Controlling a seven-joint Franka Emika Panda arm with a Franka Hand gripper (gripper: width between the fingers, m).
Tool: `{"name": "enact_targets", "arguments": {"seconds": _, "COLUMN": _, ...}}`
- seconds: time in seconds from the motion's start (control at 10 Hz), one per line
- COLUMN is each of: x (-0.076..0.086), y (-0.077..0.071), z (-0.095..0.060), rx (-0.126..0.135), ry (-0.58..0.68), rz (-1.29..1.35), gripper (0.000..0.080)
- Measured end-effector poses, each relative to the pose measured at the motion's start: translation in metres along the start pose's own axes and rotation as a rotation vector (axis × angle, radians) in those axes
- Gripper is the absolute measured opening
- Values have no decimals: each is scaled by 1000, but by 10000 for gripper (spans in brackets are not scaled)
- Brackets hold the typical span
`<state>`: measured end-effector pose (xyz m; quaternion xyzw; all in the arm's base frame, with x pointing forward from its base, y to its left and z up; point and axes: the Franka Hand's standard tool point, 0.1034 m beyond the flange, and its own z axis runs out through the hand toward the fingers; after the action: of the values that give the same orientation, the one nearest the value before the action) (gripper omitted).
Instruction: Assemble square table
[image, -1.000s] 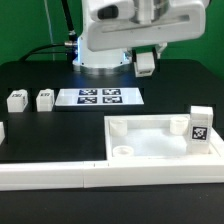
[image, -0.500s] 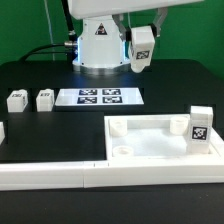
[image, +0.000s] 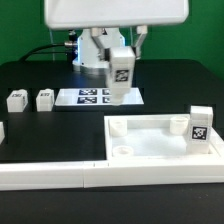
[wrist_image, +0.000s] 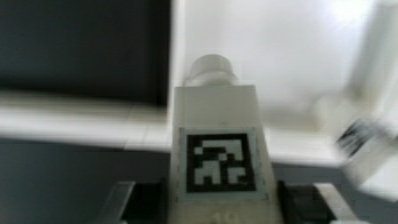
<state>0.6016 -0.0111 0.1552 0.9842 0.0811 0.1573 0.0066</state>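
The white square tabletop (image: 160, 140) lies at the exterior view's right, rim up, round sockets in its corners. One tagged white leg (image: 201, 126) stands in its front right corner. My gripper (image: 121, 62) is shut on another tagged leg (image: 120, 78) and holds it in the air above the marker board (image: 98, 97). In the wrist view that leg (wrist_image: 217, 130) fills the middle, tag facing the camera, peg end pointing away, held between my fingers (wrist_image: 128, 202). Two more legs (image: 16, 100) (image: 44, 99) stand at the exterior view's left.
A long white L-shaped border rail (image: 60, 172) runs along the front edge. Another white piece (image: 2, 131) pokes in at the exterior view's far left edge. The arm's base (image: 85, 50) stands behind the marker board.
My gripper has swung with the leg from the right toward the middle and a little higher, now over the marker board. The other parts have not moved.
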Motion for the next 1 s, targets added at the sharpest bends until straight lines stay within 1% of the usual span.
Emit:
{"name": "enact_targets", "arguments": {"seconds": 0.1, "x": 13, "y": 10, "z": 7, "rx": -28, "ry": 78, "rz": -5, "gripper": 291}}
{"name": "enact_targets", "arguments": {"seconds": 0.2, "x": 11, "y": 14, "z": 4, "rx": -63, "ry": 155, "rz": -13, "gripper": 291}}
{"name": "enact_targets", "arguments": {"seconds": 0.3, "x": 7, "y": 19, "z": 4, "rx": -94, "ry": 202, "rz": -24, "gripper": 291}}
{"name": "enact_targets", "arguments": {"seconds": 0.4, "x": 6, "y": 28, "z": 4, "rx": -130, "ry": 258, "rz": -28, "gripper": 291}}
{"name": "enact_targets", "arguments": {"seconds": 0.5, "x": 3, "y": 25, "z": 7, "rx": -117, "ry": 234, "rz": -26, "gripper": 291}}
{"name": "enact_targets", "arguments": {"seconds": 0.6, "x": 2, "y": 24, "z": 9, "rx": -116, "ry": 231, "rz": -28, "gripper": 291}}
{"name": "enact_targets", "arguments": {"seconds": 0.7, "x": 0, "y": 20, "z": 17, "rx": -109, "ry": 220, "rz": -32, "gripper": 291}}
{"name": "enact_targets", "arguments": {"seconds": 0.8, "x": 5, "y": 15, "z": 21, "rx": -99, "ry": 218, "rz": -35, "gripper": 291}}
{"name": "enact_targets", "arguments": {"seconds": 0.9, "x": 17, "y": 8, "z": 23, "rx": -85, "ry": 227, "rz": -40, "gripper": 291}}
{"name": "enact_targets", "arguments": {"seconds": 1.0, "x": 28, "y": 1, "z": 25, "rx": -76, "ry": 239, "rz": -45, "gripper": 291}}
